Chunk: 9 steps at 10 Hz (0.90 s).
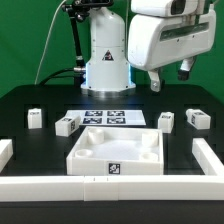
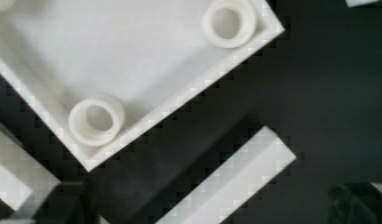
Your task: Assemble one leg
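Observation:
Small white legs with black-and-white tags lie on the black table. Two are on the exterior view's left [image 1: 35,117] [image 1: 67,125] and two on its right [image 1: 165,121] [image 1: 197,118]. My gripper [image 1: 170,75] hangs high above the right border bar, open and empty. In the wrist view the gripper [image 2: 197,205] shows only as dark fingers [image 2: 37,200] at the frame's corners, with nothing between them. Only a bit of one leg shows in the wrist view.
The large white tray [image 1: 117,150] with round corner sockets [image 2: 94,120] sits at the middle front. The marker board [image 1: 105,116] lies behind it. Long white border bars [image 1: 110,187] [image 2: 241,175] run along the front and both sides. The robot base [image 1: 105,60] stands at the back.

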Tool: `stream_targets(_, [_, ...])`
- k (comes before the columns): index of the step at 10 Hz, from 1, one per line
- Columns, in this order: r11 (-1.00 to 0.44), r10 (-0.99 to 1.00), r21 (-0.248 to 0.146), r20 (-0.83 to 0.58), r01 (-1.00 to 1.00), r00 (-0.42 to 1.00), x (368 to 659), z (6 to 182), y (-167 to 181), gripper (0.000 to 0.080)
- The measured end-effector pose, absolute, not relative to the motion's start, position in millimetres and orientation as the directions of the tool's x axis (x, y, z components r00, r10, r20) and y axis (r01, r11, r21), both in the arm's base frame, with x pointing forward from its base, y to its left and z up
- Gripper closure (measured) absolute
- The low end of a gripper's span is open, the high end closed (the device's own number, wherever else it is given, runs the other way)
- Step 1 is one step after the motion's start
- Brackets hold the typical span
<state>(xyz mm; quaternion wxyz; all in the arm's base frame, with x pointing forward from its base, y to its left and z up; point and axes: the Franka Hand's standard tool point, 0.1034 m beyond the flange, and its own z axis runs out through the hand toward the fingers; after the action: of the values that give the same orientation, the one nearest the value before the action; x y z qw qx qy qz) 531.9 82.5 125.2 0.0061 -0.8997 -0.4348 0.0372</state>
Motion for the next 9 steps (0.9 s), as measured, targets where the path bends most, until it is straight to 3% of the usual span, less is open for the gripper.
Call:
stream_targets(4, [-0.390,0.921,-0.060,-0.027,0.919,0.389,499.4,81.4,28.7,0.0150])
stream_targets(7, [-0.404,0.915,-0.060,-0.029,0.913,0.403,499.5,81.4,28.9,0.0150])
stream_targets(9, [-0.312,0.950,-0.020,0.001,0.950,0.312,499.5,72.6,28.8,0.0150])
